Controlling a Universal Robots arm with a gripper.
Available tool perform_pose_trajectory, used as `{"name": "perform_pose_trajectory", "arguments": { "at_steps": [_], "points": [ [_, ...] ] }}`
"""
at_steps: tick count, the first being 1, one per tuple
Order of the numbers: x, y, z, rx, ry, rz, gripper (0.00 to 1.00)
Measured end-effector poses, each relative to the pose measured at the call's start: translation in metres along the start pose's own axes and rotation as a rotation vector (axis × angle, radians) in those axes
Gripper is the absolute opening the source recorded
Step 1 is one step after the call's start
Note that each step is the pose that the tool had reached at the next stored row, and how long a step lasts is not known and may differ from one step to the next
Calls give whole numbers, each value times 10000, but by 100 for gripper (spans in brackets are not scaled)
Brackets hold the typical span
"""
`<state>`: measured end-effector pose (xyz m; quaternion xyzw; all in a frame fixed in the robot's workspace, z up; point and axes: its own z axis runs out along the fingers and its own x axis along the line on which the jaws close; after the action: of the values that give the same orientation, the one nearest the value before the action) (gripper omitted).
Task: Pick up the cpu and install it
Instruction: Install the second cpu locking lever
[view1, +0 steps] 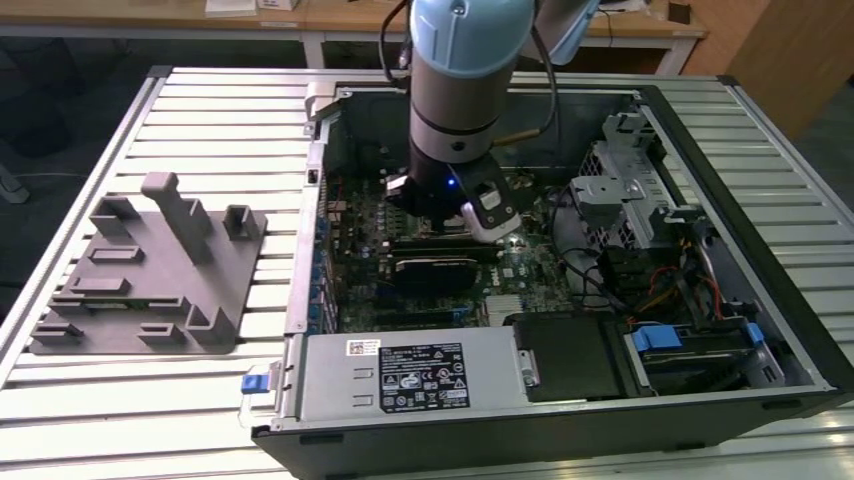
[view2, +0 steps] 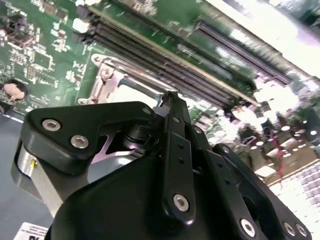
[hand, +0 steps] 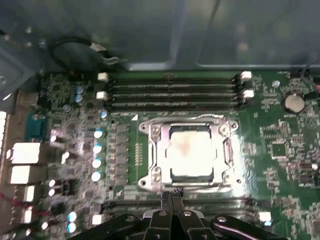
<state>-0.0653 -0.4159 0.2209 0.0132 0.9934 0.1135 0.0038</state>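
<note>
My fingers (hand: 171, 199) are pressed together with nothing between them, tips hanging just beside the near edge of the motherboard socket (hand: 187, 151). The cpu (hand: 191, 150) lies flat inside that socket's metal frame, its pale top plate square to the opening, so it appears already seated. I judge that the care now is to keep my tips off the chip and the memory slots (hand: 172, 90), moving straight, never sideways.
</note>
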Motion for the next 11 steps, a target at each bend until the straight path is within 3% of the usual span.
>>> {"name": "perform_pose_trajectory", "arguments": {
  "at_steps": [7,11],
  "points": [
    [-98,145,41,68,1,0,11],
    [-145,207,57,191,-2,-1,11]
  ]
}}
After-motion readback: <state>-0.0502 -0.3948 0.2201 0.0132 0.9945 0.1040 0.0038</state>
